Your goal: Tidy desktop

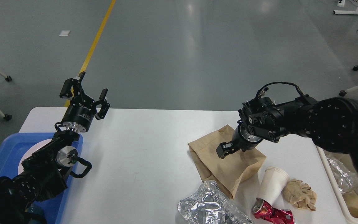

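Right gripper (223, 151) of mine hangs over the brown paper bag (225, 161), seen too end-on to tell whether its fingers are apart. Left gripper (87, 95) stands raised and spread wide, holding nothing, above the desktop (141, 161), which fills the view's lower half. Near the bag lie crumpled foil (208, 205), a paper cup (272, 185) and a crushed red can (272, 214).

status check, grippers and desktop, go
Left gripper open, raised, empty. Right gripper over brown paper bag, state unclear. Desktop cluttered: foil, paper cup, crushed can, paper wad.
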`<state>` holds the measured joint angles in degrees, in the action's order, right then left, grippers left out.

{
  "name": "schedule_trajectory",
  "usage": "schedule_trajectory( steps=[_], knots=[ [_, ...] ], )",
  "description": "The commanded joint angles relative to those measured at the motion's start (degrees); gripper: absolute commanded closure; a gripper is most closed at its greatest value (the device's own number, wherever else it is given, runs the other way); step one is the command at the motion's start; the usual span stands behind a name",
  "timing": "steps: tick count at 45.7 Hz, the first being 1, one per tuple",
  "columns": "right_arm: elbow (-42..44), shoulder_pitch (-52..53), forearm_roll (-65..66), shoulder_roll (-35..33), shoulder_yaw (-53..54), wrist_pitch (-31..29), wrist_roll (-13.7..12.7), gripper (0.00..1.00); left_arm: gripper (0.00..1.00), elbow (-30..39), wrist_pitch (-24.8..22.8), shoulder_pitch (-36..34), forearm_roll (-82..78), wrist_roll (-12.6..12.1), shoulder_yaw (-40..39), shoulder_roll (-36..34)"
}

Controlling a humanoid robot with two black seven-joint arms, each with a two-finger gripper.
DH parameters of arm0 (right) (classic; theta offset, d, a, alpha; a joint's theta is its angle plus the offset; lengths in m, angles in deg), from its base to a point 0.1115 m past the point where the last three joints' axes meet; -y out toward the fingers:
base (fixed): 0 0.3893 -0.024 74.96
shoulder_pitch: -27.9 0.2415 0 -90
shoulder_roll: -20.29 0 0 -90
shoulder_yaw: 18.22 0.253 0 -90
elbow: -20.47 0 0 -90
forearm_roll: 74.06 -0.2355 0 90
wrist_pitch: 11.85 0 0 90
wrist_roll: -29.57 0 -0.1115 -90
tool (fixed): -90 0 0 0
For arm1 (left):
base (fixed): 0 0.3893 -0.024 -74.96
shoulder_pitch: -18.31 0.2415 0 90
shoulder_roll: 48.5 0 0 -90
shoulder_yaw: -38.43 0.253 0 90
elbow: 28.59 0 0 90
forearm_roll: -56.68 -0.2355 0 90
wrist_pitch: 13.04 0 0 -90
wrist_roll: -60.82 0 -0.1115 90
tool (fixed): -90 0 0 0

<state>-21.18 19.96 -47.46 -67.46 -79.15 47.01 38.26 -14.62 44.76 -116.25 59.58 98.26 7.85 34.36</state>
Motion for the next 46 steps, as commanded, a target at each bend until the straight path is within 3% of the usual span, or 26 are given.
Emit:
schedule_trajectory(
  steps=[1,46],
  knots=[
    [0.0,0.0,-0.1,-0.3,-0.4,0.1,0.0,0.12,0.03,0.0,0.0,0.0,-0.1,0.0,0.0,-0.1],
    [0.3,2.9,-2.8,-8.0,-2.3,-0.8,0.1,0.04,0.03,0.0,0.0,0.0,0.0,0.0,0.0,0.0]
  ],
)
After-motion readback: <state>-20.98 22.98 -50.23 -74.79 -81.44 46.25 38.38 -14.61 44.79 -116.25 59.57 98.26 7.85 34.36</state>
